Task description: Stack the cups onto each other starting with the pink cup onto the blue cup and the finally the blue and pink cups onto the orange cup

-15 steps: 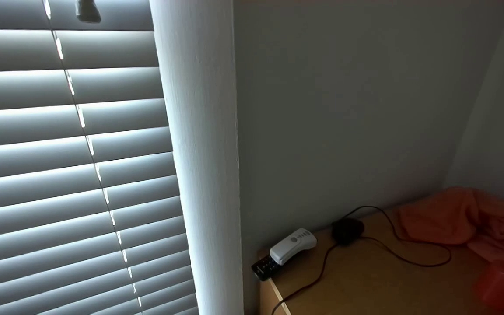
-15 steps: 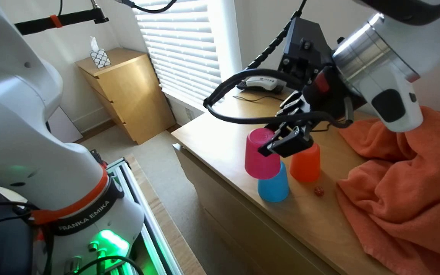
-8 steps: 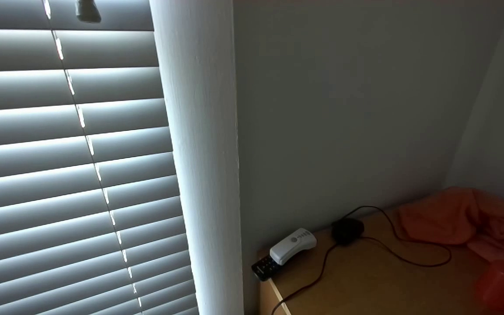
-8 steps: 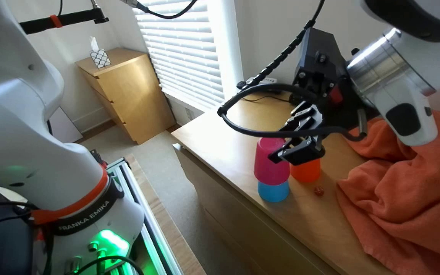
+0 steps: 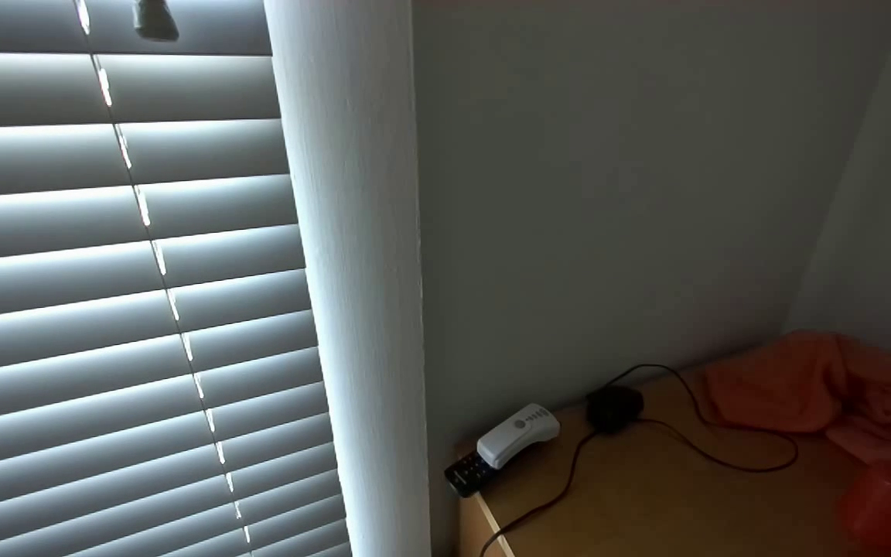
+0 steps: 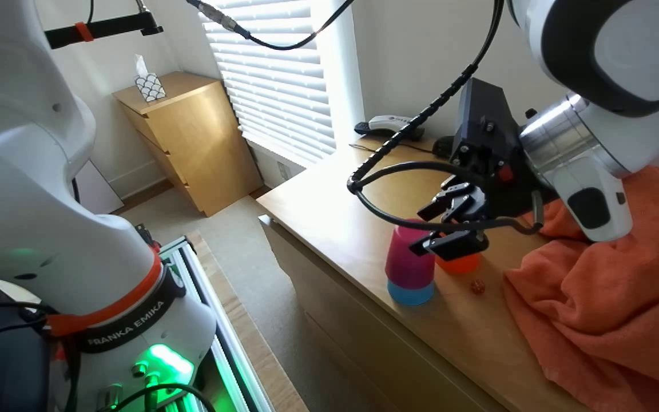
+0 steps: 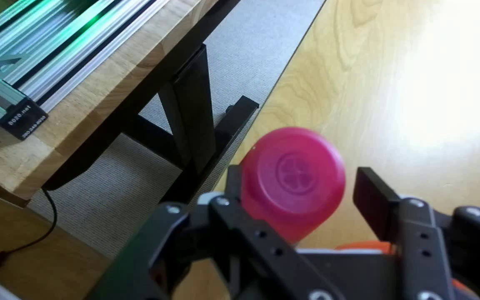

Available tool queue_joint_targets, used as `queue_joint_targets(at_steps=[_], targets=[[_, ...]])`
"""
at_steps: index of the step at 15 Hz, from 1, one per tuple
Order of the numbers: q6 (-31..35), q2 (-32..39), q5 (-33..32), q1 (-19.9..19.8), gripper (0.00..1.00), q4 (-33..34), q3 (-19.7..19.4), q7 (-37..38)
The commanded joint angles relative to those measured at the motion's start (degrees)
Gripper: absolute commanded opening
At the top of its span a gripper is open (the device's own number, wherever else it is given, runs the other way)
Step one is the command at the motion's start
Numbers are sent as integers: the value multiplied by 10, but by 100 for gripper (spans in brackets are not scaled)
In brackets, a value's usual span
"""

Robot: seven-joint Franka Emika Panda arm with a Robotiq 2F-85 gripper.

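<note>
My jaws stand apart, flanking the pink cup point(image 7: 296, 177), sleeved over the blue cup point(image 6: 411, 294) near an edge of the desk point(image 6: 335, 200); clamping this high, I might lift pink alone.

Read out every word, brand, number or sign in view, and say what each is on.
"FRANKA EMIKA": the robot's black base band.
"8020.net": black corner cap, in the wrist view.
Smaller line beneath that: too blurred to read for certain.
Markings on the black remote and white device: too small to read.
Pink cup: round mark on its upturned base, no legible words.
</note>
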Motion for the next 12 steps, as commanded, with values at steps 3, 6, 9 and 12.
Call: queue_joint_targets(at_steps=[3,6,9,12], targets=[[14,35,15,5,100,22,14,15],[18,50,6,12,100,29,20,27],[24,59,-4,20,70,31,22,33],[30,67,-9,25,45,34,24,35]])
